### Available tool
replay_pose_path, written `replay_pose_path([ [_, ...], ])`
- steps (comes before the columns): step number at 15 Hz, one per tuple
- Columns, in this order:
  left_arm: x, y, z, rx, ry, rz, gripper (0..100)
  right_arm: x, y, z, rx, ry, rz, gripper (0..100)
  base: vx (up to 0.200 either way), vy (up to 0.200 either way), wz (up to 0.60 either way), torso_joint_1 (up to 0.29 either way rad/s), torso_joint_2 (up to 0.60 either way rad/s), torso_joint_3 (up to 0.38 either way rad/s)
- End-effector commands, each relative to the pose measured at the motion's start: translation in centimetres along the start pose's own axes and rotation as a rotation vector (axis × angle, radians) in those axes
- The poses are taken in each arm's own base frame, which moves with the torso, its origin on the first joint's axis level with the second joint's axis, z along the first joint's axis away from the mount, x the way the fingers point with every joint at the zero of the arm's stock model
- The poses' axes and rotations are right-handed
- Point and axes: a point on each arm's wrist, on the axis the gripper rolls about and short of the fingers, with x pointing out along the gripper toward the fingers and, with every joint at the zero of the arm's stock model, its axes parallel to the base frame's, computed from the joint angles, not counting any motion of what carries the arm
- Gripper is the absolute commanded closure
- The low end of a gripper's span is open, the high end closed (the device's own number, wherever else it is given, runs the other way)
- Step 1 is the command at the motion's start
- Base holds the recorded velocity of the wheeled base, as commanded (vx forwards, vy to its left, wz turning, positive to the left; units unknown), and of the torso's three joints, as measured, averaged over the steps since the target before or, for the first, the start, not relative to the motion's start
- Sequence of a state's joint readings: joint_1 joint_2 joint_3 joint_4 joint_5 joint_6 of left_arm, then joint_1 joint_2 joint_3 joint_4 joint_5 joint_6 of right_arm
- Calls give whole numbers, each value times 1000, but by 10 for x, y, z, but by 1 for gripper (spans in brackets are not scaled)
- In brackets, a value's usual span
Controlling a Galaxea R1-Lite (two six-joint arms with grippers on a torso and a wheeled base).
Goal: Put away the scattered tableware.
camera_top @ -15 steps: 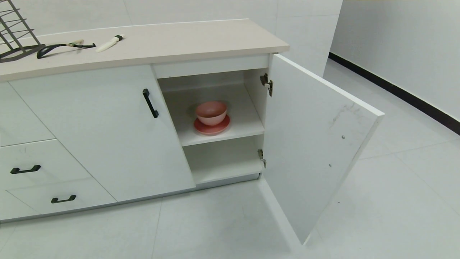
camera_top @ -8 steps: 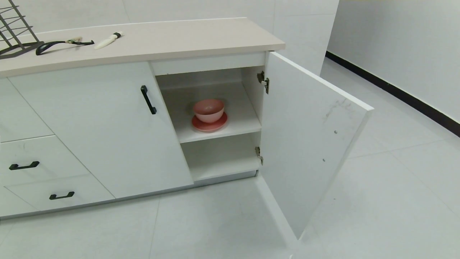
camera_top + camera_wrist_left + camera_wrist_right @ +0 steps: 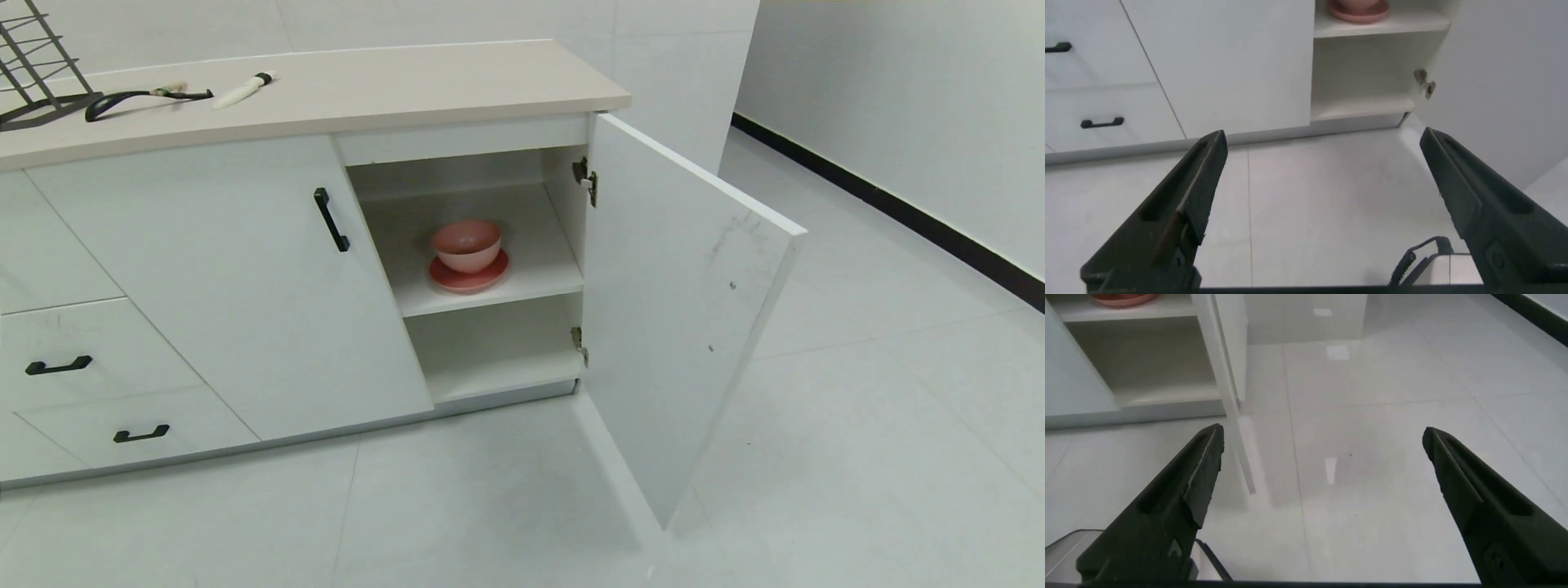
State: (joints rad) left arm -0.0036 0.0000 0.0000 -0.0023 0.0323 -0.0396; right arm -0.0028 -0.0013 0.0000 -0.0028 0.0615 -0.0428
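A pink bowl (image 3: 466, 244) sits on a red plate (image 3: 469, 279) on the upper shelf of the open cabinet (image 3: 490, 298); the plate (image 3: 1359, 11) also peeks in at the left wrist view's edge. On the countertop (image 3: 408, 82) lie a black-handled utensil (image 3: 143, 97) and a cream-handled knife (image 3: 242, 90). My left gripper (image 3: 1323, 204) hangs open above the floor in front of the cabinet, holding nothing. My right gripper (image 3: 1323, 498) is open too, over the floor beside the open door (image 3: 1231, 384).
The cabinet door (image 3: 678, 310) stands swung out to the right, jutting over the floor. The left door with a black handle (image 3: 331, 219) is closed, with drawers (image 3: 57, 365) further left. A wire rack (image 3: 37, 73) stands at the counter's far left. Bare tiled floor lies ahead and right.
The head view has shifted: the whole cabinet slides left and slightly up in the picture, so the camera moved. The bowl, plate and utensils keep their places.
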Motion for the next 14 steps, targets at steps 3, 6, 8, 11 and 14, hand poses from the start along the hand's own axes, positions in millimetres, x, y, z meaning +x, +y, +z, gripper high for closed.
replay_pose_path([
  [3,0,0,0,-2,-1,0,0,0,0,0,1,1,1,0,0,0,600,1,2,1],
  [6,0,0,0,-3,-1,0,0,0,0,0,0,2,3,0,0,0,0,0,0,0],
  [8,0,0,0,-3,-1,0,0,0,0,0,-2,2,4,0,0,0,0,0,0,0],
  [11,0,0,0,-3,-1,0,0,0,0,0,-5,2,6,100,0,0,0,0,0,0],
  [14,0,0,0,-3,-1,2,0,0,0,0,2,2,3,100,0,0,0,0,0,0],
])
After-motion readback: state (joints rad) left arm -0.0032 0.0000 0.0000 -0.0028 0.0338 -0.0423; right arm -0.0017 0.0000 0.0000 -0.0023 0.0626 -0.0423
